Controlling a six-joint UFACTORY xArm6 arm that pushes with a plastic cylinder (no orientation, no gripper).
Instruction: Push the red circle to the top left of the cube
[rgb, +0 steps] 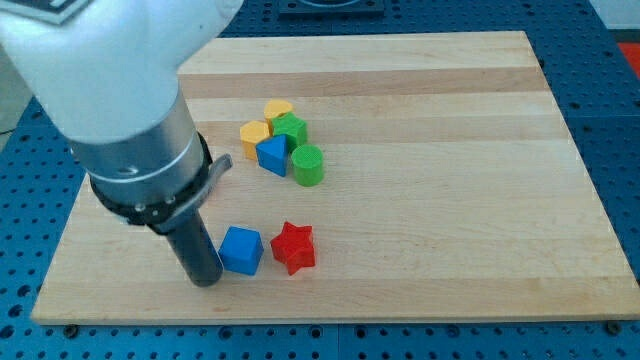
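Observation:
The blue cube (240, 250) lies near the board's bottom edge, left of centre. A red star (293, 247) lies just to its right, apart from it. Part of a red block, likely the red circle, shows at the arm's right edge, above and left of the cube. My tip (207, 282) rests on the board right beside the cube's left side, touching or nearly touching it. The big white and grey arm body above the rod hides much of the board's left part.
A tight cluster sits above the cube: a yellow heart (278, 110), a yellow hexagon (255, 133), a green block (290, 128), a blue block (271, 154) and a green cylinder (308, 165). The wooden board (450, 200) ends close below my tip.

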